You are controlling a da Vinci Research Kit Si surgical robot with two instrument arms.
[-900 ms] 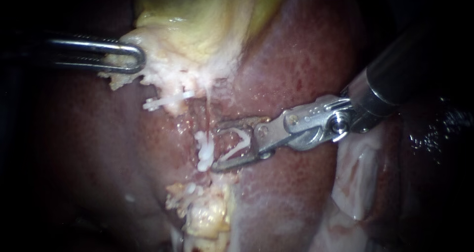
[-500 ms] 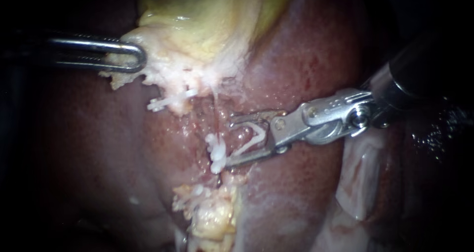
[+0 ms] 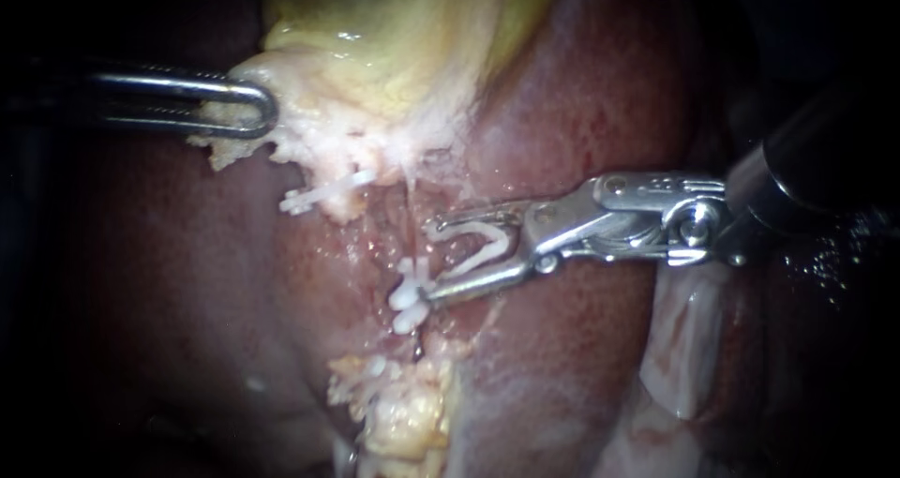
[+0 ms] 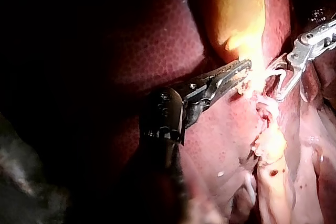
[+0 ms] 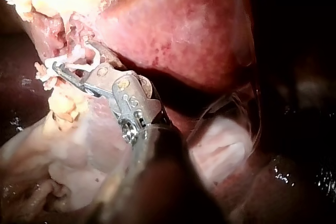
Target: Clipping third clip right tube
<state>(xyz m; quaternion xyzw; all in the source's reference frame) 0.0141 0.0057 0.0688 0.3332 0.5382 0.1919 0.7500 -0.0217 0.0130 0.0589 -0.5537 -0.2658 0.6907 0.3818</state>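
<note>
Right silver instrument [image 3: 429, 261]: jaws wide, seating open white plastic clip [image 3: 487, 246], tips beside thin pale tube [image 3: 410, 195]. Left steel instrument [image 3: 265, 112] clamps yellow gallbladder [image 3: 375, 47] at whitish edge.

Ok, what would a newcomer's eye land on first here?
The right instrument, centre of the endoscope view, its jaws holding an open white clip beside placed clips. Then the yellow gallbladder above, its pale edge gripped by the left instrument.
</note>
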